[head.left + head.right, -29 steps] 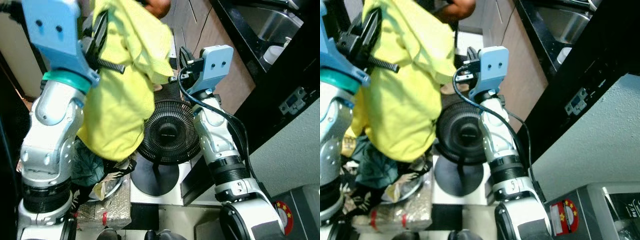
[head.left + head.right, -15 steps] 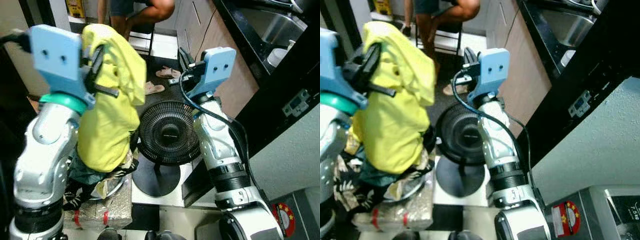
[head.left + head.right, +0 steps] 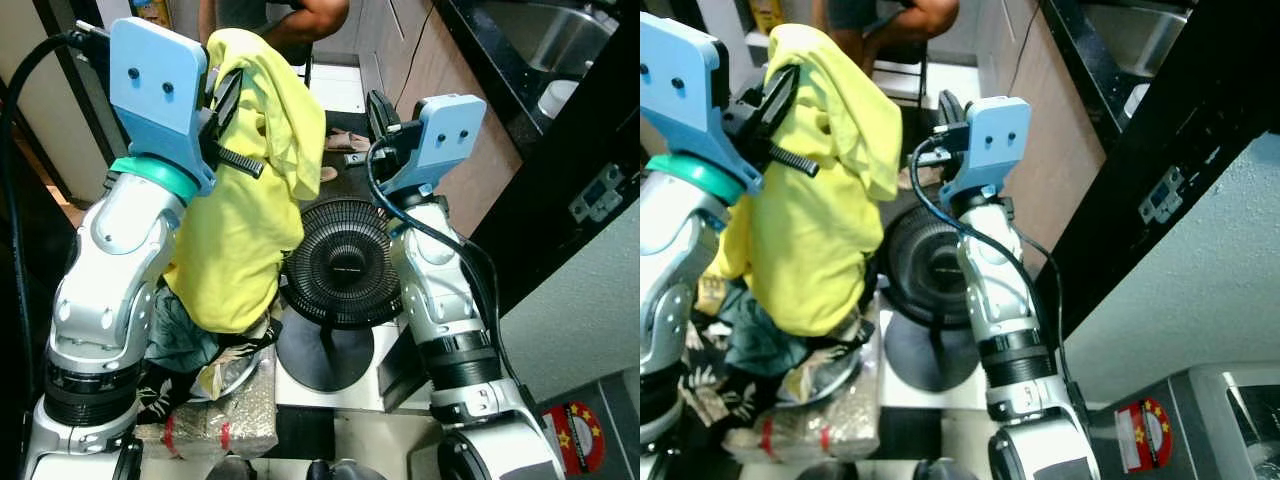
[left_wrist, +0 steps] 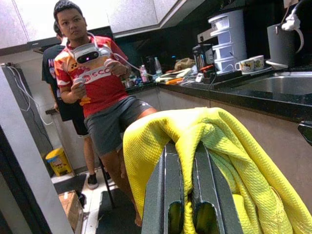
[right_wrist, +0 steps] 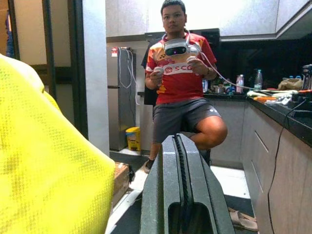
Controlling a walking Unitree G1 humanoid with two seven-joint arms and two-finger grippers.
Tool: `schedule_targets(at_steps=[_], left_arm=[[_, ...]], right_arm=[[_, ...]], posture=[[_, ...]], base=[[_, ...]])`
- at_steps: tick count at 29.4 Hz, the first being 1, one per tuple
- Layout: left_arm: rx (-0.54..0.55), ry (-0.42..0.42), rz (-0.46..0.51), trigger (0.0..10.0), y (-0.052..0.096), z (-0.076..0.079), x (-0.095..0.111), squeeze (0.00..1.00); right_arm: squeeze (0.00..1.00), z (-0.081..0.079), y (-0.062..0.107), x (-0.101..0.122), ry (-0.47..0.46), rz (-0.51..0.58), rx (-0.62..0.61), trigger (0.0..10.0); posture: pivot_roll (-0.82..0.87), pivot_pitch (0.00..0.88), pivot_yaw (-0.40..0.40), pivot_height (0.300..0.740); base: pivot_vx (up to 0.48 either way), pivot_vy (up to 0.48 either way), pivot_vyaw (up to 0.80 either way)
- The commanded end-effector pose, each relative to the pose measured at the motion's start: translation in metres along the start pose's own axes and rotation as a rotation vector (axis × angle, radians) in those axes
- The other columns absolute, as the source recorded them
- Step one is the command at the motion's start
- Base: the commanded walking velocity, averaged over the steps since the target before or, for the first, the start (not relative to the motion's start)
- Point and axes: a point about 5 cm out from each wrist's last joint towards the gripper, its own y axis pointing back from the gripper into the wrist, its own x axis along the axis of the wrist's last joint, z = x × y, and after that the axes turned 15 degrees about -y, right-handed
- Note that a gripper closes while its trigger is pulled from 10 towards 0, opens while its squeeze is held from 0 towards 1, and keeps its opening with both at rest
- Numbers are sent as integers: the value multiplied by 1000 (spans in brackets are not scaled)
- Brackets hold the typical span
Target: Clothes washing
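Presently, a person (image 5: 183,92) in a red shirt and grey shorts sits on a stool ahead of the robot, holding controllers in both hands. A yellow garment (image 3: 245,215) hangs raised in the air, draped over the left end effector (image 4: 187,192) and falling beside the left arm to just above the pile below. In the left wrist view, both black fingers (image 4: 165,185) stand close together with the yellow cloth pinched between them and folded over their tips. A black floor fan (image 3: 340,265) stands on its round base on the floor, between the two arms. A pile of dark and patterned clothes (image 3: 190,350) sits in a basin on a bubble-wrapped box, just beside the fan, under the hanging garment. The right end effector (image 5: 181,165) is raised level with the left one, near the garment; its fingers are pressed together and carry nothing.
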Motion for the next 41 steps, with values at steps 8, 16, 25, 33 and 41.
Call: schedule_targets(at_steps=[8, 16, 25, 33, 41], left_arm=[[9, -26, 21, 10000, -1, -5, 1, 0], [48, 5, -12, 10000, 2, -5, -6, 0], [66, 12, -21, 10000, 3, -5, -9, 0], [72, 14, -27, 10000, 4, -4, -10, 0], [72, 12, -38, 10000, 6, -3, -12, 0]], right_arm=[[0, -3, -1, -1, -23, 3, -6, 10000], [0, -7, 0, -4, -14, -14, 15, 10000], [0, -6, 0, -4, -14, -24, 20, 10000], [0, -5, 0, -5, -27, -40, 12, 10000], [0, -5, -1, -5, -30, -47, 14, 10000]], posture=[[145, 0, 4, 740], [149, 0, -15, 740], [144, 0, -27, 740], [142, 2, -34, 740], [143, 6, -38, 740]], base=[[0, 0, 0], [0, 0, 0], [0, 0, 0], [0, 0, -200], [0, 0, -800]])
